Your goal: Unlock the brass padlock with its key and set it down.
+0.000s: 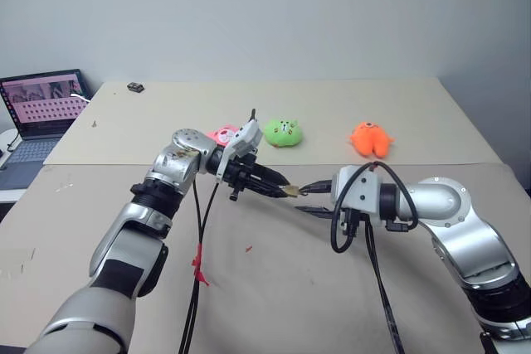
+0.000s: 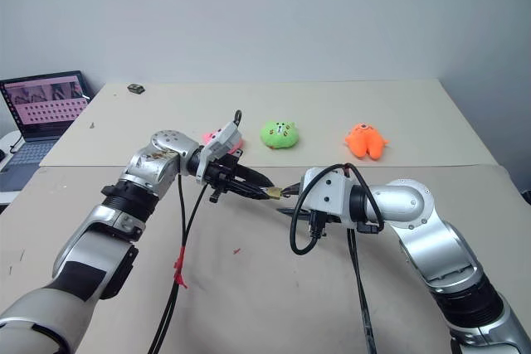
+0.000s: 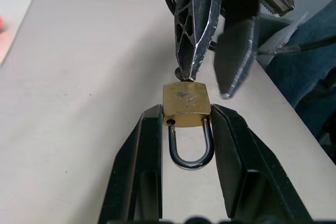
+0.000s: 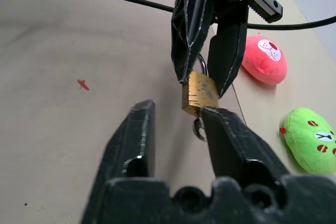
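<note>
The brass padlock (image 3: pixel 186 106) hangs above the table, pinched at its body between the fingers of my left gripper (image 3: pixel 186 116), which is shut on it. Its silvery shackle (image 3: pixel 191 153) loops back between those fingers. The small key (image 4: pixel 198 128) juts from the padlock's underside (image 4: pixel 199 93). My right gripper (image 4: pixel 176 108) faces the lock from the other side, open, with one finger (image 4: pixel 231 140) close beside the key and a wide gap to the other. In the head view the two grippers meet at the padlock (image 1: pixel 291 191).
Pink (image 1: pixel 224 134), green (image 1: pixel 283 132) and orange (image 1: pixel 371 139) plush toys sit in a row behind the grippers. A laptop (image 1: pixel 46 105) stands at the far left and a small dark object (image 1: pixel 135 86) at the far edge. A red scrap (image 1: pixel 249 248) lies on the tan table.
</note>
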`<state>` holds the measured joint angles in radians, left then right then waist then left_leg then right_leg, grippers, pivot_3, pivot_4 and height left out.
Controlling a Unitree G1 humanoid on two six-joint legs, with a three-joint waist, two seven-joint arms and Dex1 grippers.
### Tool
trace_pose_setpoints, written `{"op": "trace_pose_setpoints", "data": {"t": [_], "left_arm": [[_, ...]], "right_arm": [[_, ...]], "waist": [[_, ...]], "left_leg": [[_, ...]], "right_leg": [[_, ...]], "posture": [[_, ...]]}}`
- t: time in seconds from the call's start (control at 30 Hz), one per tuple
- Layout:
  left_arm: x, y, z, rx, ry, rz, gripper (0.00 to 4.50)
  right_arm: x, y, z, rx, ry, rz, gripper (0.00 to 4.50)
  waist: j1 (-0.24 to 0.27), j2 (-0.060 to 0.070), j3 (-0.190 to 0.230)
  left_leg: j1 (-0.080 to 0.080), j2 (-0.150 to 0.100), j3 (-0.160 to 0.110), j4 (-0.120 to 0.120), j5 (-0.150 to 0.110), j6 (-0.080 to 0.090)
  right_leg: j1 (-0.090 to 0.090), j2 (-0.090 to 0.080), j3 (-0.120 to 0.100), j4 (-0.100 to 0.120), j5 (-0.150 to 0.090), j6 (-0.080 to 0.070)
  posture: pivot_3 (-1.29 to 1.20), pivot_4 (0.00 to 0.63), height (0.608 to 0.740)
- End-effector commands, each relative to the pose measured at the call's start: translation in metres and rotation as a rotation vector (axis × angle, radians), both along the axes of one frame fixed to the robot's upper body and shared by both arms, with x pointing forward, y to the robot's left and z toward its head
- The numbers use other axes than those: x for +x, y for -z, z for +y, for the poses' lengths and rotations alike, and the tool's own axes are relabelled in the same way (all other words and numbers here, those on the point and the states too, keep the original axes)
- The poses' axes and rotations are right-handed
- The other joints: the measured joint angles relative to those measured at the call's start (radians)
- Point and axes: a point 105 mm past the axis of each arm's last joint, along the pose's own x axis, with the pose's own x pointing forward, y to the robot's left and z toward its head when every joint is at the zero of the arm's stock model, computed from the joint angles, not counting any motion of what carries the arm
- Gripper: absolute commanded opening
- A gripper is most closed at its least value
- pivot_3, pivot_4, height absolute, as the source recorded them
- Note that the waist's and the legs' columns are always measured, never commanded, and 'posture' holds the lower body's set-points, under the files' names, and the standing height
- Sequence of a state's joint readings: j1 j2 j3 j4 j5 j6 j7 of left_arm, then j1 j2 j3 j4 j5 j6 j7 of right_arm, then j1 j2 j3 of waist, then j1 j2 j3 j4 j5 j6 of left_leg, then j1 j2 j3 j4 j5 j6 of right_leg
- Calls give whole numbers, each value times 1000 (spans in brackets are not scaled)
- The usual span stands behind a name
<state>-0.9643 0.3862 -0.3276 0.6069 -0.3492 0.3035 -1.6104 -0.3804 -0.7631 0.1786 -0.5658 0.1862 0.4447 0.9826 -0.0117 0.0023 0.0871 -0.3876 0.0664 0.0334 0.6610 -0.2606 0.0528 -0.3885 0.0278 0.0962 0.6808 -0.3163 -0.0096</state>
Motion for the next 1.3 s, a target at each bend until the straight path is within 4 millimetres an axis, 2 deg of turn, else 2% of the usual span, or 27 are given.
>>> {"op": "trace_pose_setpoints", "data": {"t": [0.03, 0.27, 0.4, 0.57, 0.93, 1.3], "left_arm": [[5, -16, -1, -32, -9, -13, 833], [8, -15, 1, -48, -42, 112, 833], [2, -18, 5, -70, -41, 282, 833], [-6, -20, 13, -70, -31, 413, 833], [-23, -18, 12, -50, 41, 518, 833], [-24, -22, 6, -57, 72, 507, 833]], "right_arm": [[-9, -13, 4, -6, -45, -48, 2302], [-4, -19, -2, -14, -7, -118, 2302], [1, -23, -4, -27, 6, -206, 2302], [1, -24, -2, -28, -8, -264, 2302], [-3, -23, 4, -6, -32, -279, 2302], [-7, -22, 5, -9, -44, -269, 2302]], "waist": [[2, 0, 0], [-3, 0, 0], [-3, 0, 0], [-3, 0, 0], [0, 1, 0], [0, 0, 0]], "left_leg": [[0, 0, 0, 0, 0, 0], [0, 0, 0, 0, 0, 0], [0, 0, 0, 0, 0, 0], [1, 0, -1, 0, 0, 0], [0, 0, -1, 0, 0, 0], [1, 0, -1, 0, 0, 0]], "right_leg": [[0, 0, 0, 0, 0, 0], [0, 0, 0, 0, 0, 0], [0, 0, 0, 0, -1, 1], [0, 0, 0, 0, -1, 1], [0, 0, 0, 1, -1, 1], [0, 0, 0, 1, -1, 1]], "posture": [[0, 150, 650], [0, 150, 650], [0, 150, 650], [0, 150, 650], [0, 150, 650], [0, 150, 650]]}}
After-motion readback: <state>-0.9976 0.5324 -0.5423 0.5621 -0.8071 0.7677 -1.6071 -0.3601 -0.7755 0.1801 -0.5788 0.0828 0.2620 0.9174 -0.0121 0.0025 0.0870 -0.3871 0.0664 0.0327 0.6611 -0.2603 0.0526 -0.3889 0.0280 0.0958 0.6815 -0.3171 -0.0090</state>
